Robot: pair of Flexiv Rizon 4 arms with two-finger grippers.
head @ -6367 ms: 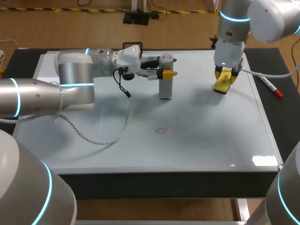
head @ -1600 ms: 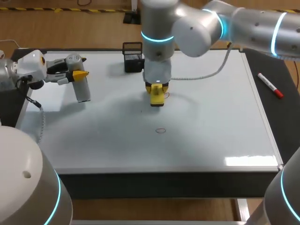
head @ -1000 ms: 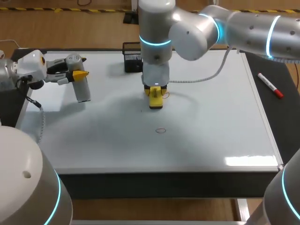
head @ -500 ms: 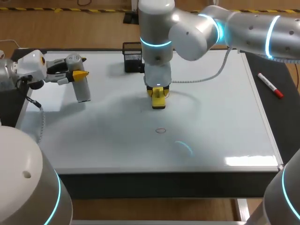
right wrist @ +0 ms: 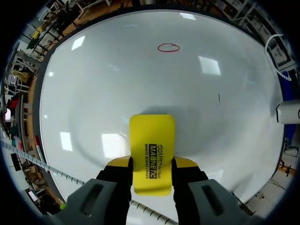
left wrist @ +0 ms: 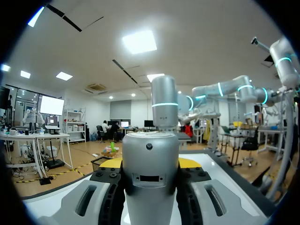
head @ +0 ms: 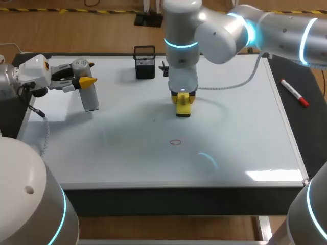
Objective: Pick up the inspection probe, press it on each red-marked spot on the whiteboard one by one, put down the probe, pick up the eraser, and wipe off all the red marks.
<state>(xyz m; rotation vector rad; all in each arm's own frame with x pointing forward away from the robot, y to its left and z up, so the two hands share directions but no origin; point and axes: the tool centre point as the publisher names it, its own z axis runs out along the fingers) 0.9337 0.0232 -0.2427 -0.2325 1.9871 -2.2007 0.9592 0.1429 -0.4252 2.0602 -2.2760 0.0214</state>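
My right gripper is shut on the yellow eraser, which stands pressed flat on the whiteboard near its middle. In the right wrist view the eraser sits between the yellow tips of the right gripper, and a red ring mark lies well ahead of it. The same red mark shows in the head view, nearer the front edge. At the board's far left my left gripper is shut on the silver probe, held upright; the probe stands in the lower middle of the left wrist view.
A black mesh pen holder stands at the back edge of the board. A red-capped marker lies on the dark mat to the right. A grey cable hangs from my right arm over the back right of the board.
My right arm has slid the eraser to the right, over the spot where a small red mark showed beside it. The left arm and probe have moved to the far left.
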